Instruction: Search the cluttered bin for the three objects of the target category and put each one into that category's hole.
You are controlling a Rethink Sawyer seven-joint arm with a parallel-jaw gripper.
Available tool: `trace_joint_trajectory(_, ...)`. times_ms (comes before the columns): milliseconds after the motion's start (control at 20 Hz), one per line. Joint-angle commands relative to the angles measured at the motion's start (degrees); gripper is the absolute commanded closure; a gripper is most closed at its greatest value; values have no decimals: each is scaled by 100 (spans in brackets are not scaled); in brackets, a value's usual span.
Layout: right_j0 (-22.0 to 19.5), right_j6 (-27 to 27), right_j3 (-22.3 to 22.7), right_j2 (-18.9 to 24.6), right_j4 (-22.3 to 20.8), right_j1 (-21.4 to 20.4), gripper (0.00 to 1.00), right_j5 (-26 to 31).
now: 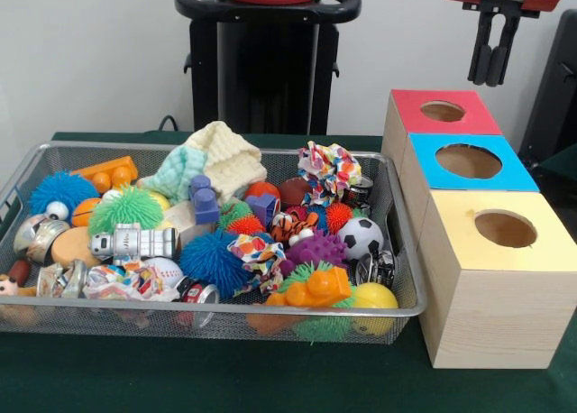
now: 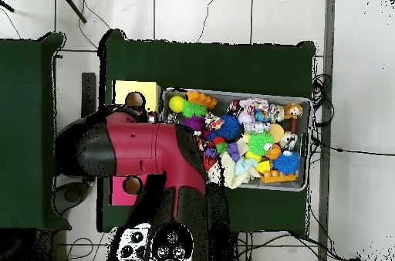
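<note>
Plainly, nothing had been picked yet. Nearest me sat the cluttered bin, a wide, shallow silver wire-mesh basket with a metal rim, filling the middle and nine o'clock side of the green table. It was heaped: a yellow ball and an orange plastic toy against the near wall, a blue spiky ball and a silver robot figure behind them, a soccer ball toward three o'clock, and a knitted cloth at the far rim. Everything overlapped, so I judged some digging would be needed to find three of one kind.

At three o'clock, just beside the bin, three wooden boxes stood in a row running away from me: yellow-topped, then blue-topped, then red-topped, each with a round hole facing up, presumably so things could be dropped straight in.

At about one o'clock and high above the boxes, hung the gripper, its two dark fingers hanging close together with nothing between them.
</note>
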Motion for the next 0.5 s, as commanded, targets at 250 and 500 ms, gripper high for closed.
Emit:
trace_joint_trajectory(250, -177, 495, -69, 153, -147, 230, 100, 452)
trace_joint_trajectory(500, -150, 598, -7, 141, -115, 249, 100, 342)
